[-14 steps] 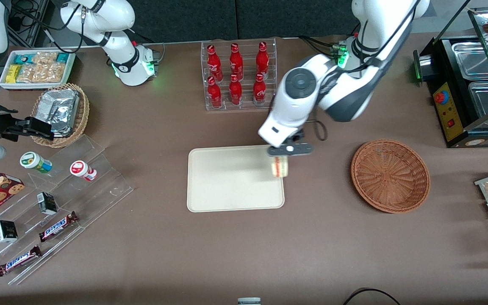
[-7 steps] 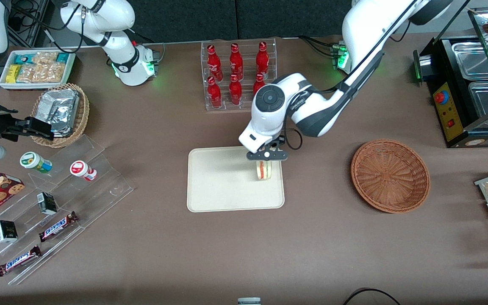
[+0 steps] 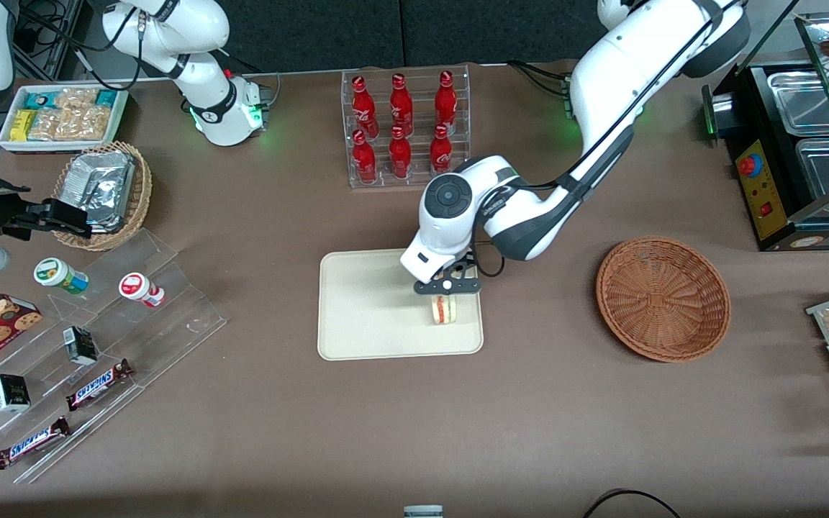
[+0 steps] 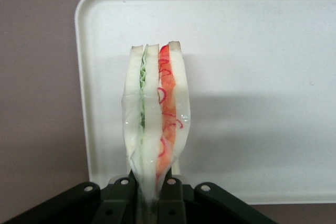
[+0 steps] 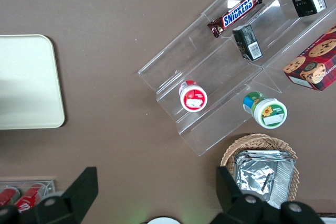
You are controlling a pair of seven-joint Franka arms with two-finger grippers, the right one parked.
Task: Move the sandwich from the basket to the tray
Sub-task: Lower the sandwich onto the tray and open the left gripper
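Hand [image 3: 446,295] of the left arm hangs over the flat cream rectangular tray with rounded corners [image 3: 371,309], near the tray edge that faces the round reddish-brown woven wicker basket [image 3: 663,297]. It pinches the small triangular sandwich wedge of pale bread with red and green filling [image 3: 445,309], fingers pressed on the two bread faces.

Front view: shows the whole layout. Tray mid-counter, basket well apart from it toward the working arm's end, nothing in the basket. Clear rack of red bottles [image 3: 404,126] sits farther from the camera than the tray. Sandwich is small here, filling reads only as a red stripe, and the black hand bar covers its top.

Left wrist view: shows the sandwich [image 4: 156,129] close up, upright, cut edge toward the camera, green layers on one side, red on the other, clear wrap around it. Black finger bases [image 4: 123,195] clamp its narrow end. Tray [image 4: 262,77] fills the background; brown counter [image 4: 37,103] beside it.

Cannot tell from either view whether the sandwich touches the tray surface. Fingertips are hidden by the sandwich in the wrist view. Right wrist view catches one end of the tray, no sandwich.
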